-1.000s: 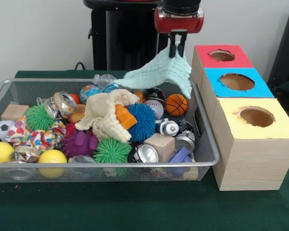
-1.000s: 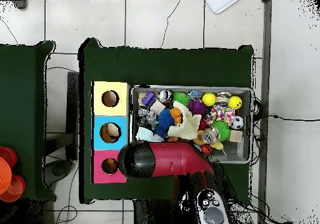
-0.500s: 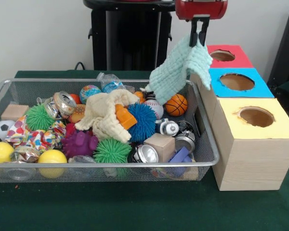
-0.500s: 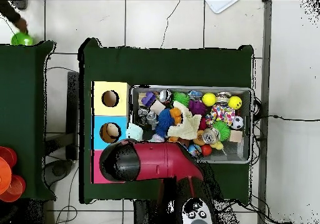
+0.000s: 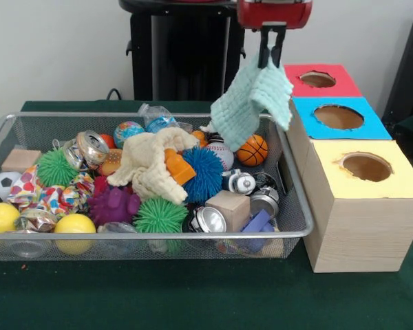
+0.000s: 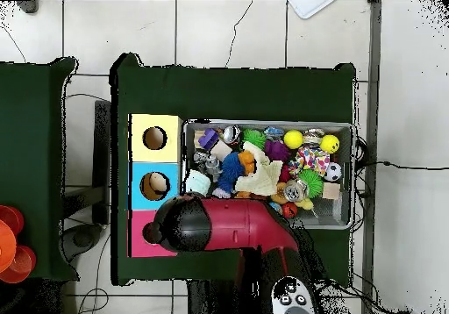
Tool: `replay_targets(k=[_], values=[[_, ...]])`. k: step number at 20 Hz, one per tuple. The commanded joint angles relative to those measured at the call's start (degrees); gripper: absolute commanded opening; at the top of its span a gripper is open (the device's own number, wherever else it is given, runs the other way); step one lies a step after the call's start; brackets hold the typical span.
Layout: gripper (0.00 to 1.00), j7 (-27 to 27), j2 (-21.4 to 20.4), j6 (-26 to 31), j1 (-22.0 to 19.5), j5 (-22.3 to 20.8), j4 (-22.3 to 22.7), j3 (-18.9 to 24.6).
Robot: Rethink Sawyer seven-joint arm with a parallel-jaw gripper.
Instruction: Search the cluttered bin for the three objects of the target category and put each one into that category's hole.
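While the cloth hung free, notes were taken as follows;

gripper: the gripper (image 5: 271, 51) stood over the bin's box-side end, jaws clamped together on the top edge of the mint cloth (image 5: 251, 103); it was pinched at one edge, I judged, so that the rest would drape straight down and feed into a hole

cloth: lifted clear of the clutter, its lower corner hanging above the basketball (image 5: 252, 150) without touching it as far as I could tell; its right edge hung just beside the box wall, over the bin's rim and not yet over any hole; in the overhead view only a pale patch (image 6: 199, 183) showed next to the arm (image 6: 224, 225), at the bin's edge beside the blue box

boxes: red box (image 5: 318, 81), blue box (image 5: 339, 117) and yellow box (image 5: 367, 167) stood in a row, touching, just beside the bin (image 5: 138, 237); holes faced up so that things could be dropped in from above; something pale lay inside the blue hole (image 6: 155, 185) seen from overhead, so blue was probably the cloth category

step: moving back from the boxes over the bin, cloth still held, judged; the cloth needed to travel further over the boxes before release

left in bin: a cream cloth (image 5: 151, 161) lay spread over the toys, partly covering an orange toy (image 5: 177, 167); likely the next target

risk: the hanging corner could catch on the box edge, or bunch across the hole rather than fall through
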Motion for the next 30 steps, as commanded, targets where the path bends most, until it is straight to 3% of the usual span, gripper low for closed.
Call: replay_targets(k=[1, 5, 6, 11, 23, 30], values=[[0.0, -4.2, 6.1, -6.9, -5.2, -9.0, -4.7, 2.4], [0.0, -6.3, 7.9, -9.1, -8.1, -12.9, -7.0, 4.3], [1.0, -5.7, 8.0, -9.4, -9.3, -14.1, -7.2, 5.6], [1.0, -5.7, 8.7, -12.5, -11.8, -16.0, -7.5, 7.8], [1.0, -9.0, 8.2, -8.5, -15.2, -22.0, -8.2, 10.6], [1.0, -13.8, 9.0, -5.0, -19.8, -25.7, -10.1, 12.8]])
